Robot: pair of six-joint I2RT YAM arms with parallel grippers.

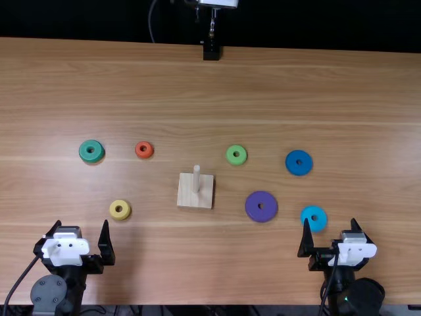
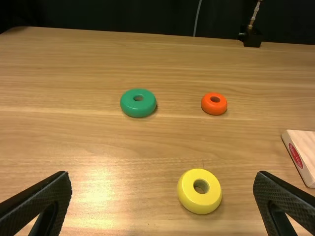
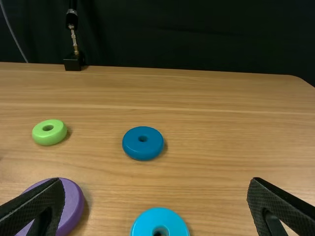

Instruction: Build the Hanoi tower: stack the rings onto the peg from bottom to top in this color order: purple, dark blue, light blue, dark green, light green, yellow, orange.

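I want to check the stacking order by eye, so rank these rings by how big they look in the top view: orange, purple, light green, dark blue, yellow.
Purple ring
Dark blue ring
Light green ring and yellow ring: too alike to rank
Orange ring

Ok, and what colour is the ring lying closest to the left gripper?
Yellow; the ring shows best in the left wrist view.

Left of peg (image 1: pixel 197 181): left arm (image 1: pixel 74 283), black; white cover (image 1: pixel 66 251), grey round cap (image 1: pixel 49 293) with small dots, thin black cable (image 1: pixel 22 279). Right of peg: right arm (image 1: pixel 342 280), black; white cover (image 1: pixel 355 251), black round cap (image 1: pixel 366 296), thin black cable (image 1: pixel 331 280). Fingers (image 2: pixel 42 199) black, tapered, inner faces textured.
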